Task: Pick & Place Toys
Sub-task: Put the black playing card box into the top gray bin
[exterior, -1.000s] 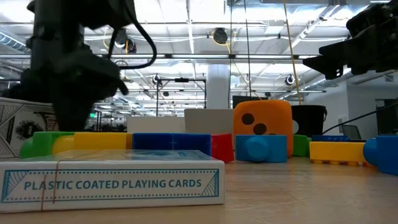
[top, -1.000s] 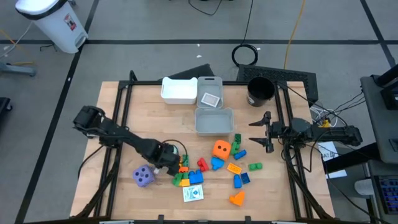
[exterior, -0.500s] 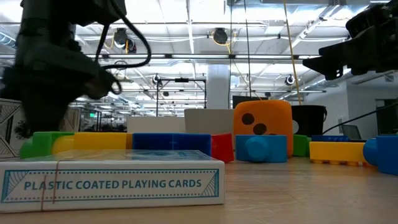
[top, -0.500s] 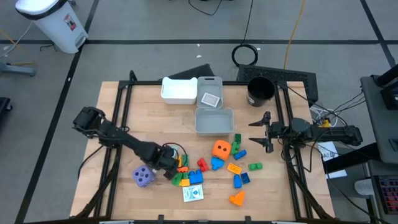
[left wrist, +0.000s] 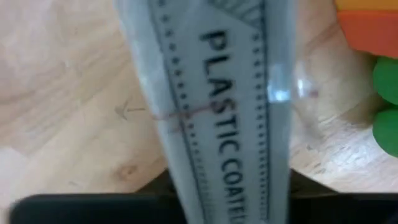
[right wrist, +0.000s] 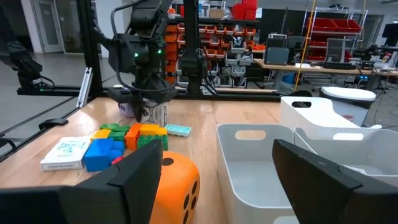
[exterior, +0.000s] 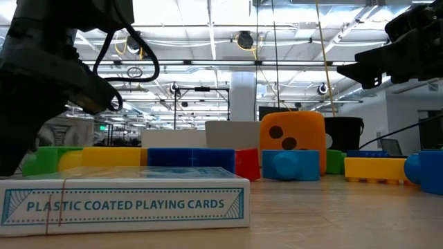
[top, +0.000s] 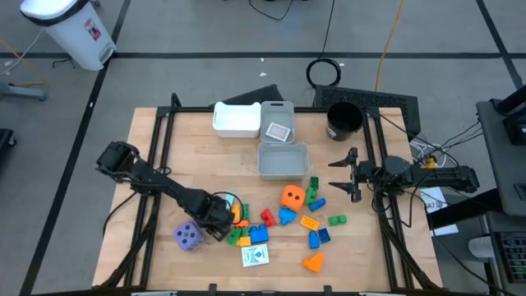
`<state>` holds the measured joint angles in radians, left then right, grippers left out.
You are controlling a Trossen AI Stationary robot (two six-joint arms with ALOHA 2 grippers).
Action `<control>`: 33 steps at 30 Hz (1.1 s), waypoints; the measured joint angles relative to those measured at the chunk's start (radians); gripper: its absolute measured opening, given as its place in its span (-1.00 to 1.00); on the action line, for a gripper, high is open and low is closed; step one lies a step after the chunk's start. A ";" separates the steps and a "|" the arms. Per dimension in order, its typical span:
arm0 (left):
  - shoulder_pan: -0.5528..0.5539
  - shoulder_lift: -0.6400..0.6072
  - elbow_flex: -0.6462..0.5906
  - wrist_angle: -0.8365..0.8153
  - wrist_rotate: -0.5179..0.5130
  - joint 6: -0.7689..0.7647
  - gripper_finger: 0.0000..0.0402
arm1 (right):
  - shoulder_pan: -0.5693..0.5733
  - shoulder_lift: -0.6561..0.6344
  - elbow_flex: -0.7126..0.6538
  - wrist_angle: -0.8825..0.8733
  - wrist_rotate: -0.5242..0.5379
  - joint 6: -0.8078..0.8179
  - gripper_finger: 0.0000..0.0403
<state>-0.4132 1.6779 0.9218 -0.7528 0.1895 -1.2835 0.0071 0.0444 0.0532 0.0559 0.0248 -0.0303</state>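
white boxed card pack (left wrist: 217, 112), printed "PLASTIC COATED", standing on edge beside purple die (top: 188, 236) | left gripper (top: 219, 228) clenched on the pack | right gripper (top: 348, 173) released, hovering at table's right edge

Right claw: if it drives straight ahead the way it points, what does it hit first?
Likely the near corner of the grey bin; the orange die sits just beside that line, though depth is unclear.

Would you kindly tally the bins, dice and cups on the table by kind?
Bins: 3 (white bin, grey bin holding a card, other grey bin)
Dice: 2 (purple die, orange die)
Cups: 1 (black cup)
Total: 6
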 joint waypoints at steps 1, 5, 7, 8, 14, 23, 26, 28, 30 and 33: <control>0.000 -0.008 0.000 0.000 -0.013 0.007 -0.64 | 0.000 0.000 0.000 0.000 0.000 0.000 0.37; 0.000 -0.076 0.000 0.001 -0.084 0.010 -0.66 | 0.000 0.000 0.000 0.000 0.000 0.000 0.38; 0.000 -0.130 0.000 0.001 -0.134 -0.004 -0.66 | 0.000 0.000 0.000 0.000 0.000 0.000 0.38; 0.001 -0.161 0.000 0.001 -0.164 -0.012 -0.66 | 0.000 0.000 0.000 0.000 0.000 0.000 0.38; 0.053 -0.357 0.000 0.038 -0.421 -0.071 -0.65 | 0.000 0.000 0.000 0.000 0.000 0.000 0.38; 0.375 -0.429 0.001 0.502 -0.383 0.283 -0.64 | 0.000 0.000 0.000 0.000 0.000 0.000 0.37; 0.508 -0.395 0.004 0.656 -0.257 0.355 -0.64 | 0.000 0.000 0.000 0.000 0.000 0.000 0.38; 0.590 -0.367 0.002 0.727 -0.181 0.384 -0.64 | 0.000 0.000 0.000 0.000 0.000 0.000 0.39; 0.660 -0.336 0.003 0.789 -0.126 0.404 -0.64 | 0.000 0.000 0.000 0.000 0.000 0.000 0.38; 0.743 -0.276 0.003 0.850 -0.090 0.429 -0.64 | 0.000 0.000 0.000 0.000 0.000 0.000 0.37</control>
<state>0.3295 1.4023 0.9244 0.0968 0.0995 -0.8546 0.0074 0.0444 0.0532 0.0559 0.0246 -0.0301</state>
